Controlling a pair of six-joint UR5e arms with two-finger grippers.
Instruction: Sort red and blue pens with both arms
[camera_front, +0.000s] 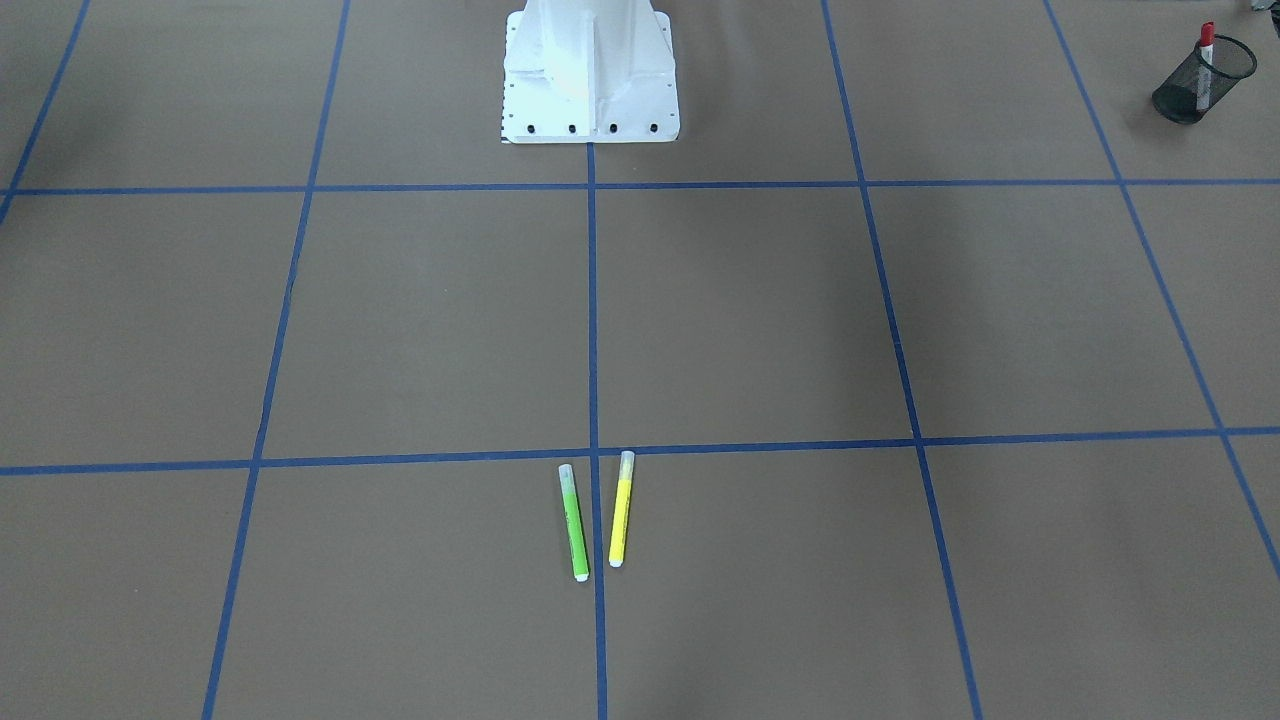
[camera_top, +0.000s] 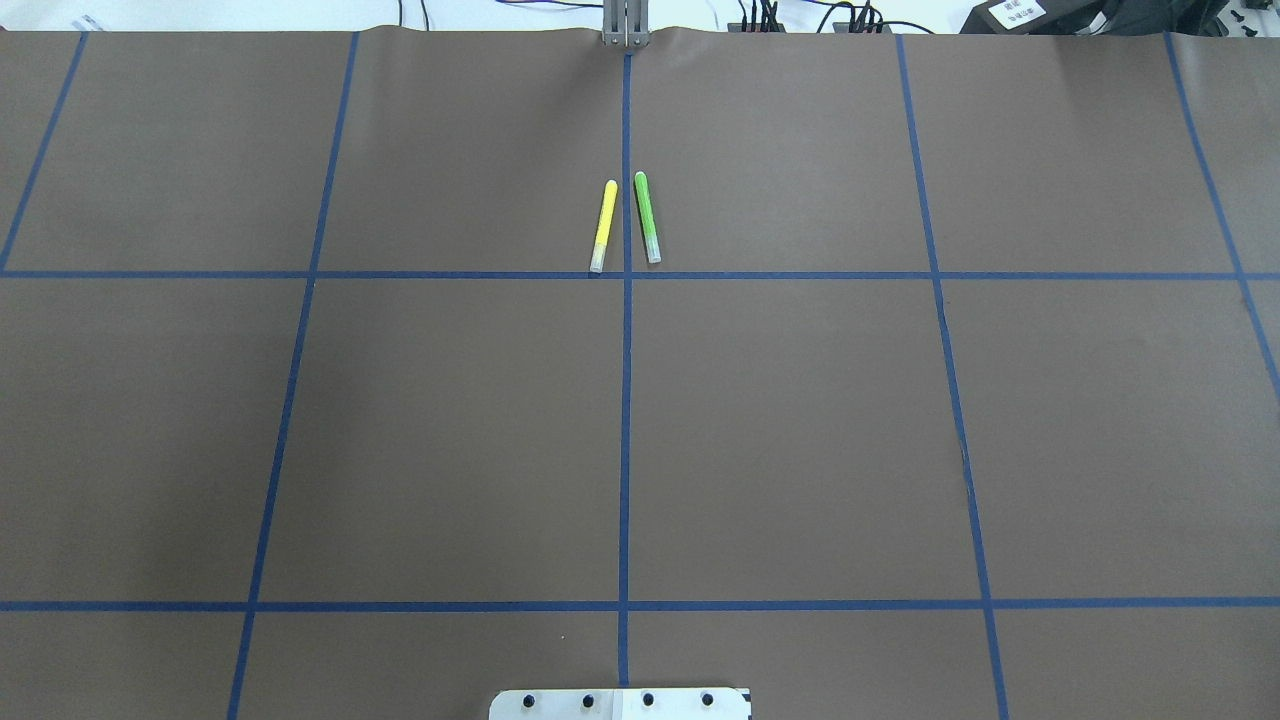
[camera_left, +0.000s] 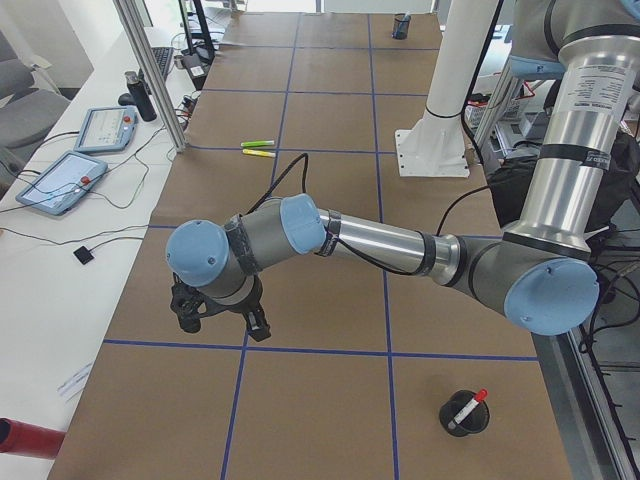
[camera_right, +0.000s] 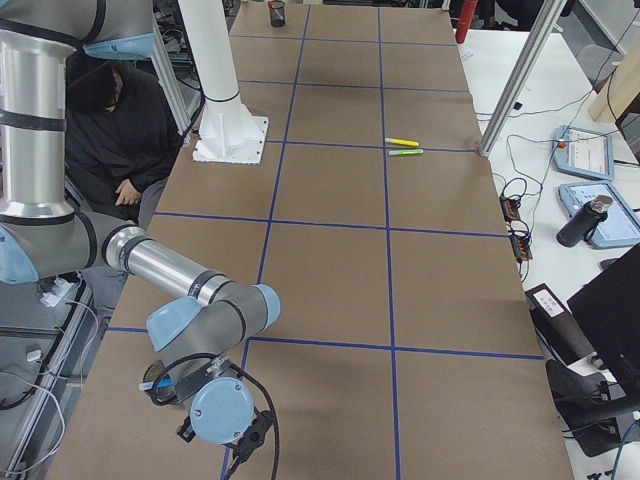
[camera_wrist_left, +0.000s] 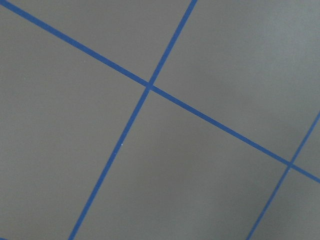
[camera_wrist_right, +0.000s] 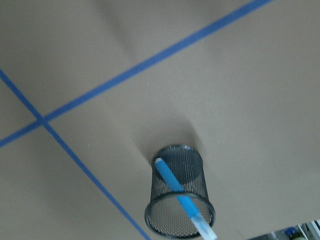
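**Sorting of two pens, late stage (judged from how things lie).** The red pen (camera_front: 1205, 60) stands tilted in the left mesh cup (camera_front: 1180, 100), at the table end on the robot's left, with its red cap above the rim; the blue pen (camera_wrist_right: 176, 184) leans in the right mesh cup (camera_wrist_right: 195, 167), directly under the right wrist camera, with its pale cap poking out past the rim; each cup holds one pen and nothing else that shows. Both task pens therefore appear sorted, and little seems left beyond drawing the arms back.

The green marker (camera_top: 647, 217) and the yellow marker (camera_top: 604, 226) (neither belongs to the sort) lie side by side without touching, one on each side of the centre tape line (camera_top: 626, 400), on the far part of the table (camera_top: 300, 450) from the robot base (camera_top: 620, 703).

The left gripper (camera_left: 222, 322) hangs over bare table, well apart from the left mesh cup; the right gripper (camera_right: 252, 436) hangs low at the opposite end. Both appear in the side views only, and their jaws are apart; no pen shows at either.
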